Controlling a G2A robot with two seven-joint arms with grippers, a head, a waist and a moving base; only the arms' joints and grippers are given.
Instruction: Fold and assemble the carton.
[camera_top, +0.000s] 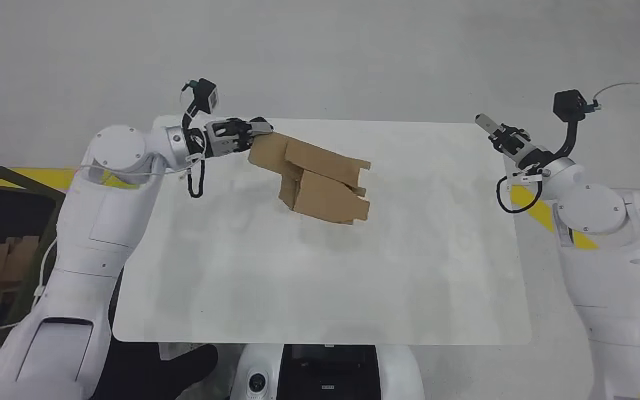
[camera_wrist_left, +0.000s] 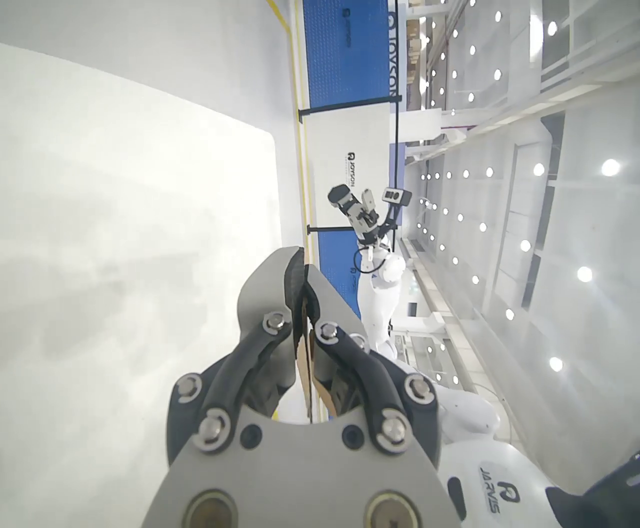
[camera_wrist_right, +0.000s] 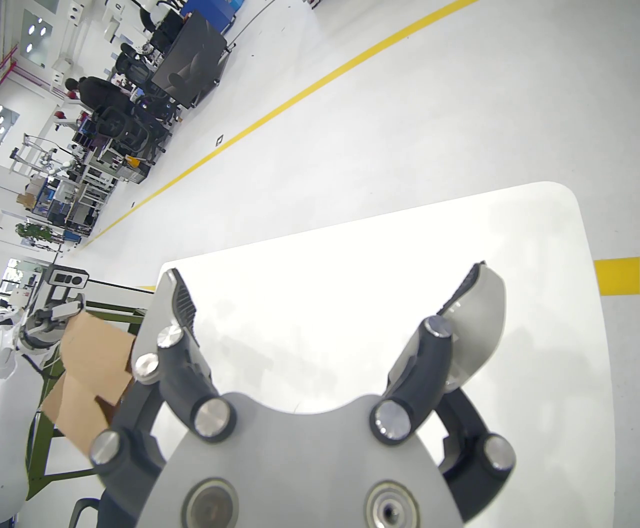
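Up closest is my left gripper (camera_wrist_left: 300, 265), right against the wrist cam. Its two pads (camera_wrist_left: 292, 280) are pinched tight on a thin edge of the carton (camera_wrist_left: 303, 350), and you can see brown cardboard in the slit between them. From the top view that gripper sits over the far left part of the table (camera_top: 300, 290), just inside the far edge, pointing in toward the middle.

Moving right, the carton runs from that pinch point out toward the table's centre. It's plain brown and only partly folded — a couple of panels stand up into a rough box shape, and loose flaps stick out on the side away from my left gripper. What I'm holding looks like a single flap at its end. Honestly can't tell whether the lower part rests on the table or hangs just above it. My right wrist cam catches it too, farther off, with the left gripper at one end of it.

Over on the right, my right gripper (camera_wrist_right: 325, 285) has its jaws spread wide, with nothing between the fingers (camera_wrist_right: 175, 300) and just bare white table under them. In the top view it's at the far right corner of the table — well apart from the carton, not touching anything. My left wrist cam also picks it up, small, out past the table's edge.
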